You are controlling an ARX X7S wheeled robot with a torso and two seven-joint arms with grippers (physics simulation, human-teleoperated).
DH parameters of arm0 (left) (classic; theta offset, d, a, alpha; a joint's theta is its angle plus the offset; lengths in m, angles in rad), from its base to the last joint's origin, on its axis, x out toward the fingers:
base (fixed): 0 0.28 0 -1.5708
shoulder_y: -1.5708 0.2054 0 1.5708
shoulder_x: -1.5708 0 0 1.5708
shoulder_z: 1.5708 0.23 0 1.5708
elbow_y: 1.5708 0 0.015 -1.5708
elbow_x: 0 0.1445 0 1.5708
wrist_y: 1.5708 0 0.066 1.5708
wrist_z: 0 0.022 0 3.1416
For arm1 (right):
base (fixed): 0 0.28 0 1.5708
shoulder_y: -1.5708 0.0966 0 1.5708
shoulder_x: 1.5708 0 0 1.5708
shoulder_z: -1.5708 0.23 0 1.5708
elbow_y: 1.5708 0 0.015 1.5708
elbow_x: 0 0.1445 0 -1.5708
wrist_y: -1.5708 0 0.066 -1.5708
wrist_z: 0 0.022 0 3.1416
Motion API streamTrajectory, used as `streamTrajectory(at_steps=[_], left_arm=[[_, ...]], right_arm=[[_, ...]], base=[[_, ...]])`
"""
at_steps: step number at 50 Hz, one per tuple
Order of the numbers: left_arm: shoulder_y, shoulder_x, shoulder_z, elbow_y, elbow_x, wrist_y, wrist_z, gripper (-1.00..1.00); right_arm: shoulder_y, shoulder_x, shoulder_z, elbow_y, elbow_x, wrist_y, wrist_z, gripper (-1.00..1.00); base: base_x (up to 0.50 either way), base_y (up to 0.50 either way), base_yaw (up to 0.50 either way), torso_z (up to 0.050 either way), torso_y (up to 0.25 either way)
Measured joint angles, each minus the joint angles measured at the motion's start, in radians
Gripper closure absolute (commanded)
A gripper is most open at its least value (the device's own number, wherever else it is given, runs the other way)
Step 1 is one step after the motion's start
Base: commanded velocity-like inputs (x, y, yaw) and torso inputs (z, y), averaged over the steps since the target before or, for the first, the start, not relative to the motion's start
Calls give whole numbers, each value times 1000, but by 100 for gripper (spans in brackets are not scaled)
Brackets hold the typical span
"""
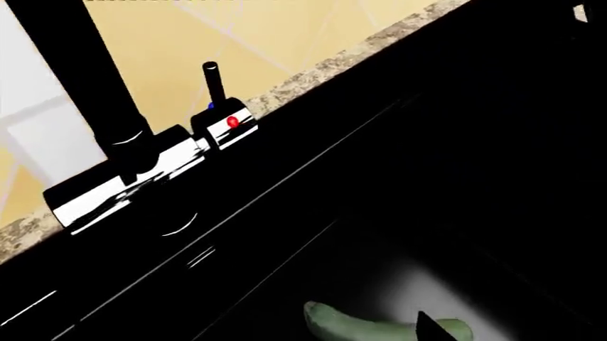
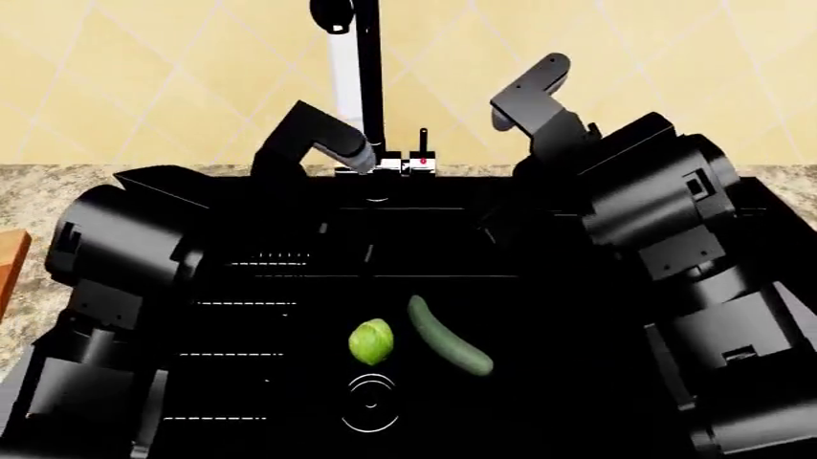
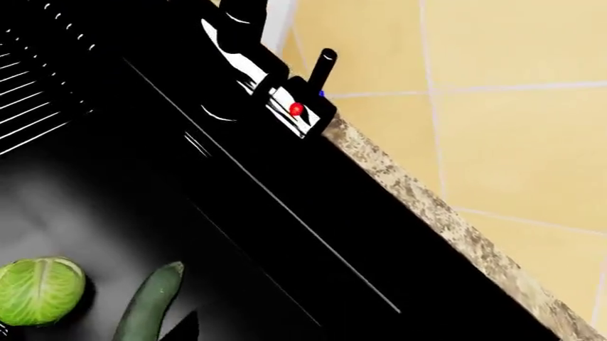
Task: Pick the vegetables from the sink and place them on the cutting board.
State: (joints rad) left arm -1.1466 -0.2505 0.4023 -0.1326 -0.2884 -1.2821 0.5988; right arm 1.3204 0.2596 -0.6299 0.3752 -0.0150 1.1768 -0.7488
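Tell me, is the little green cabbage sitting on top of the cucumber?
No, in the head view the cabbage lies beside the cucumber on the sink floor, with a dark gap between them.

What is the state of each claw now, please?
Left claw: cannot be told; only one dark tip shows before the cucumber.
Right claw: cannot be told; only one dark fingertip shows by the cucumber.

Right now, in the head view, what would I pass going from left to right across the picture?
Cutting board → drainer → cabbage → cucumber.
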Motion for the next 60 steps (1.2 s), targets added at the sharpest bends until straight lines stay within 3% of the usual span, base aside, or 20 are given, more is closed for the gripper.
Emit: streamTrajectory(at_steps=[12, 37, 60], left_arm=[[11, -8, 106, -24, 19, 91, 46, -100], [38, -93, 403, -50, 107, 231, 158, -100], [22, -53, 527, -209, 162, 339, 196, -100]], right_arm=[[-37, 1, -19, -6, 15, -27, -21, -100], [-19, -13, 2, 114, 9, -129, 26, -100], [-23, -22, 1, 102, 17, -149, 37, -100]], base=[[0, 0, 0, 0, -156], [0, 0, 0, 0, 0], [0, 0, 0, 0, -1]])
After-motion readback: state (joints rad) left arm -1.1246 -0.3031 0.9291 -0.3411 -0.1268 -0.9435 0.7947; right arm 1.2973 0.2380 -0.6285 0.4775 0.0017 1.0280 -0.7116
